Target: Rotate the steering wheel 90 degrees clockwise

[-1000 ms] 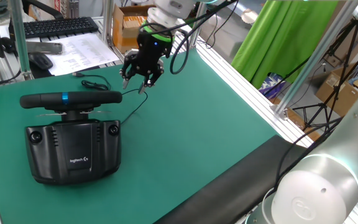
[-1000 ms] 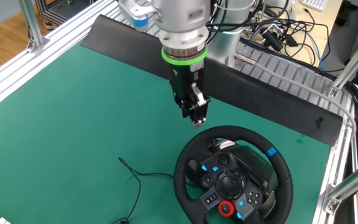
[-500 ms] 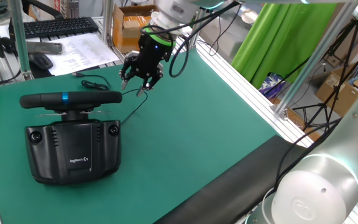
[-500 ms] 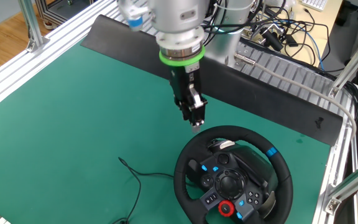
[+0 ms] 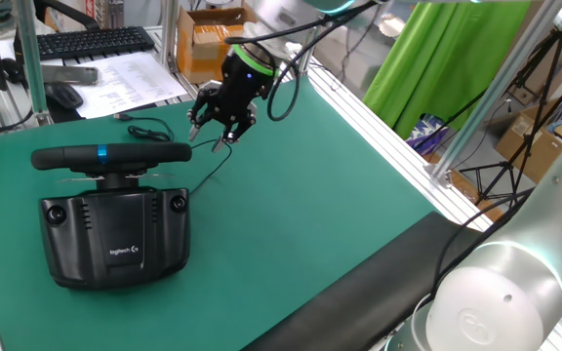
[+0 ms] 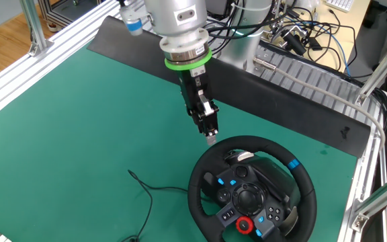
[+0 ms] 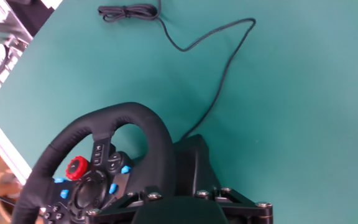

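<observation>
Green mat covers the table; aluminium frame rails edge it, with a black keyboard, mouse and papers on a desk beyond the gripper in one fixed view. The steering wheel sits on its boxy base on the mat, below and just ahead of the gripper along its pointing line; in the other fixed view the fingertips hang just off the rim's upper-left arc, apart from it, not touching. In one fixed view the rim reads edge-on as a flat bar with the blue stripe near its middle, so the wheel plane faces away from that camera. Gripper is tilted downward toward the rim. Jaws: fingers look part-spread and hold nothing, but the gap is hard to read at this size, so I cannot tell for certain. A thin black cable trails on the mat beyond the gripper. Judgement: approach step; rim not yet grasped, rotation not begun.
</observation>
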Controlling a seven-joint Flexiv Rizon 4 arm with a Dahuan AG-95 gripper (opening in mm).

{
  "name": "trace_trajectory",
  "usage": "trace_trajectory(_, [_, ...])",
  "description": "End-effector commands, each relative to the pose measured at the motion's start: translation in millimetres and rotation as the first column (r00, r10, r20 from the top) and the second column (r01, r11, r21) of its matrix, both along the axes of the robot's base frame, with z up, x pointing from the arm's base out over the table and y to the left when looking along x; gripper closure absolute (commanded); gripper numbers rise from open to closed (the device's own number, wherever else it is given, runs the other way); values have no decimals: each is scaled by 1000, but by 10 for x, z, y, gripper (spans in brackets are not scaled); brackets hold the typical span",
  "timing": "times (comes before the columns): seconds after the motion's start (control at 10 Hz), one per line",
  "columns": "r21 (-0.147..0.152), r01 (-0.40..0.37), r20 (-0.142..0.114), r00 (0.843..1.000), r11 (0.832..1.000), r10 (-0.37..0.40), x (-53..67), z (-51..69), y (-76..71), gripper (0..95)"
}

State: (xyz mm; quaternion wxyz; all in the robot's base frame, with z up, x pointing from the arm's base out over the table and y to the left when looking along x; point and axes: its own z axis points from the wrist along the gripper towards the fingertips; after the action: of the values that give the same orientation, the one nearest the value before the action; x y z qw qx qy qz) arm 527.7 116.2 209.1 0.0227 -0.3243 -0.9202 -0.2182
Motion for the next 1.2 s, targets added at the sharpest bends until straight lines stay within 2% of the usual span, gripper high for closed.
trace_trajectory(0.1, [6,28,2,1000,1000,-28,42,-66,21,570])
trace_trajectory(0.4, [21,49,8,999,999,-49,54,-108,36,570])
trace_trajectory(0.6, [76,98,-3,995,992,-98,58,-122,40,570])
trace_trajectory(0.9, [83,131,-7,991,988,-131,67,-154,56,570])
trace_trajectory(1.2, [98,169,-27,986,981,-167,55,-168,111,570])
